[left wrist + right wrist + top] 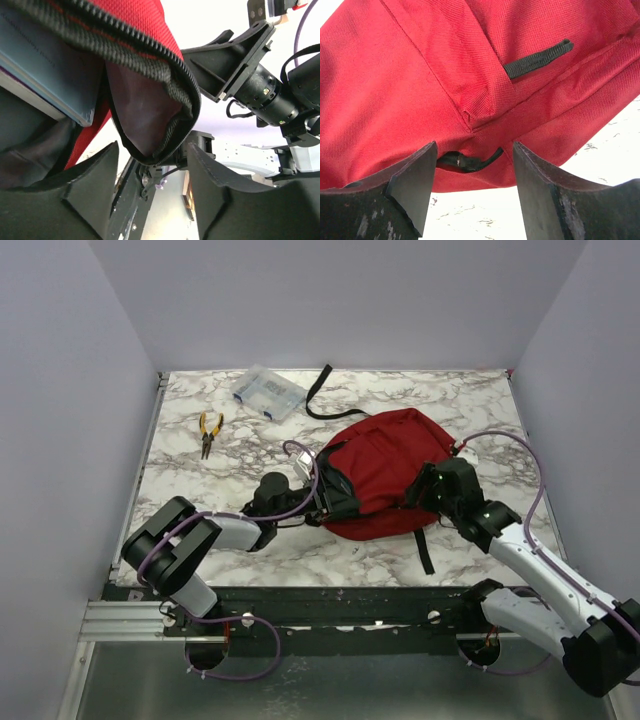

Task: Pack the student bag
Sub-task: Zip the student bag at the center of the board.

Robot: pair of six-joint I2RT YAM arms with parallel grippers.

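The student bag (385, 475), dark red with black straps, lies in the middle of the marble table. My left gripper (325, 498) is at its open left end. In the left wrist view the black zip rim (165, 75) of the bag's mouth hangs between the tips of my left gripper (154, 147), whose jaws stand apart. A blue-grey book (45, 65) shows inside the mouth. My right gripper (425, 490) is against the bag's right side. Close up, my right gripper (474, 146) is open, with red fabric (420, 75) and a short black strap end (470, 161) between its fingers.
A clear plastic box (267, 392) sits at the back of the table, with yellow-handled pliers (208, 432) in front of it to the left. One black strap (325, 400) trails behind the bag and another (424, 550) toward the front edge. Walls enclose the table.
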